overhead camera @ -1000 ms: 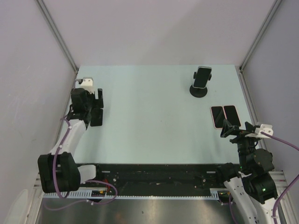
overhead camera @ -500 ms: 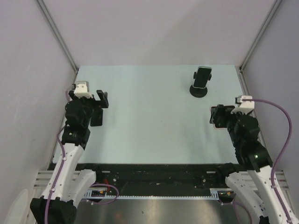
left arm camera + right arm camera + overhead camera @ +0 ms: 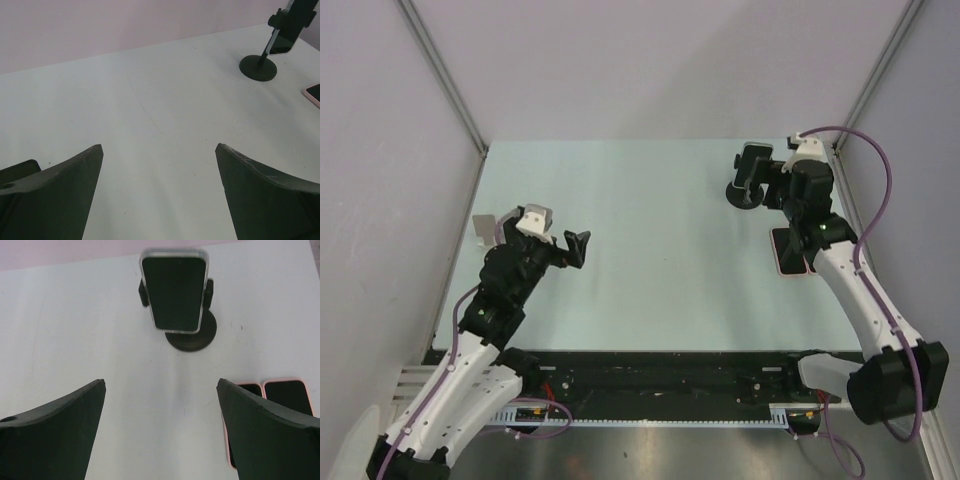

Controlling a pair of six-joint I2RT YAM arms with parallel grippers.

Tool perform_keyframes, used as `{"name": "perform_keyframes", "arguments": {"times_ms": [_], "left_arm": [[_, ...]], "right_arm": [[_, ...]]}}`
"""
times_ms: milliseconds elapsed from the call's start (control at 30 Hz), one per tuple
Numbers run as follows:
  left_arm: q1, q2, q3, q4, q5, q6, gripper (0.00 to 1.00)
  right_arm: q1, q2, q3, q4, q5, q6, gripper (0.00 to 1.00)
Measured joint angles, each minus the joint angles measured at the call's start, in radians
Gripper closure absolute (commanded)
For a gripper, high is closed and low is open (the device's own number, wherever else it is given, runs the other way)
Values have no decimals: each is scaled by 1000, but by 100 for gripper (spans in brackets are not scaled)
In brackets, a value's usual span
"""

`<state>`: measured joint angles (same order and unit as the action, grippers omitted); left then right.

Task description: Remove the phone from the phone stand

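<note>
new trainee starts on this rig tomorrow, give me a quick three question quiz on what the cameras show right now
1. True or false: the dark-screened phone in a clear case sits clamped in the black round-based phone stand.
2. How many pink-cased phones lie flat on the pale table beside the stand? A one, B two, C three.
3. Fill in: the right gripper faces the stand with its jaws ____.
Key: 1 true; 2 B; 3 open.

No readable text or labels anywhere
</note>
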<state>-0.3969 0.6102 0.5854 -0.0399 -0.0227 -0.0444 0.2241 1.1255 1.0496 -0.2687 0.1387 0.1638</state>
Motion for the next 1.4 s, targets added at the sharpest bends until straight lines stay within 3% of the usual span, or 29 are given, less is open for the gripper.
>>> {"name": "perform_keyframes", "arguments": {"times_ms": [200,533,1100,1233,1333,1400], "left_arm": [[-58,-19,-1,0,-16,10,0],[-99,-29,-1,0,-24,30,0],[-112,-27,-2,0,-26,45,0],[-112,-24,-3,0,-26,45,0],[-112,-21,-4,0,-26,45,0],[-112,-21,-6,0,-26,46,0]], "right_arm": [[-62,193,100,145,-36,-11,0],[-82,382,180,344,-29,-35,0],[-101,580,235,440,-55,-33,1],[-98,584,235,440,-53,-37,7],[-94,586,236,443,-43,-53,16],[-90,588,236,445,-38,-68,27]]}}
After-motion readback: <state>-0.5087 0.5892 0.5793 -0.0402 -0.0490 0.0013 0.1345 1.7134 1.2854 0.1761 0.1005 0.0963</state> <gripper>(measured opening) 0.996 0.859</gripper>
